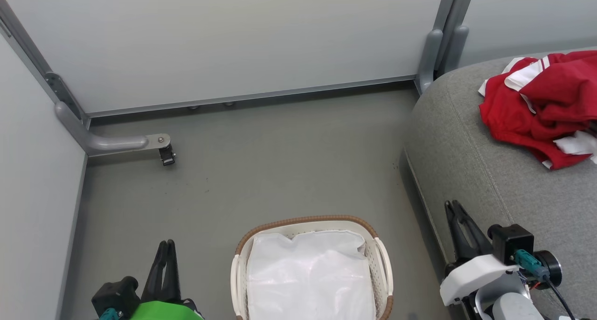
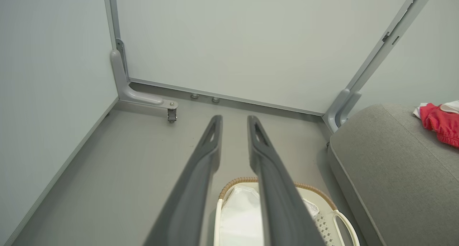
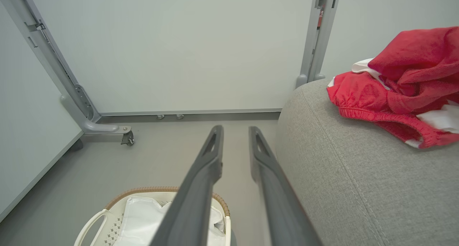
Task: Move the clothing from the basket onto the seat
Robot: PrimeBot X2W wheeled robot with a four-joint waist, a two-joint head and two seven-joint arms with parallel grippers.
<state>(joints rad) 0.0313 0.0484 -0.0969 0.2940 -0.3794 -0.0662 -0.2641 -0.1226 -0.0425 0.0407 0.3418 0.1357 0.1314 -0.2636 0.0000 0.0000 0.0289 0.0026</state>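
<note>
Head view: the left pincer (image 1: 166, 243) and right pincer (image 1: 453, 204) are held low, fingers pointing up, narrowly parted and empty. Between them the basket (image 1: 308, 219) is cut off below, its white liner (image 1: 308, 273) showing. The clothing (image 1: 545, 105) is heaped on the seat (image 1: 480, 170), cropped at the right edge.

Bright, even light, faint shadows, sharp focus; wrist views curve outward.

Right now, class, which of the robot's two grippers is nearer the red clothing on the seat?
The right gripper, beside the grey seat that holds the clothing; the left gripper hangs over the floor, beyond the basket.
</note>
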